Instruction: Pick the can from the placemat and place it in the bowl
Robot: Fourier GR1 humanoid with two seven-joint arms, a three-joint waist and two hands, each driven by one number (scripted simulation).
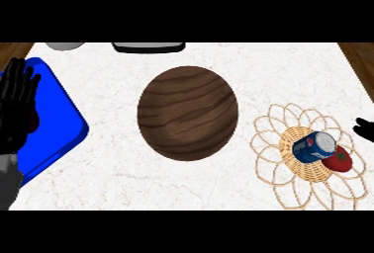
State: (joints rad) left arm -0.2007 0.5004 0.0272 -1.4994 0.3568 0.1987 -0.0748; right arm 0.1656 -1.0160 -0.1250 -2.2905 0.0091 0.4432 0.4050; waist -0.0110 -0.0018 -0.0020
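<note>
A blue can (313, 147) lies tilted on its side on the woven wicker placemat (281, 183) at the right. Touching its lower right side is a red tomato-like object (338, 160). The dark wooden bowl (188, 112) sits in the middle of the counter and holds nothing. My left hand (16, 101) rests open at the left edge, fingers up, over the blue board. Only a small black tip of my right hand (364, 129) shows at the right edge, just right of the placemat and apart from the can.
A blue board (58, 118) lies at the left. At the counter's far edge sit a grey rounded object (66, 46) and a dark-rimmed tray-like item (148, 47). Wooden floor shows past both far corners.
</note>
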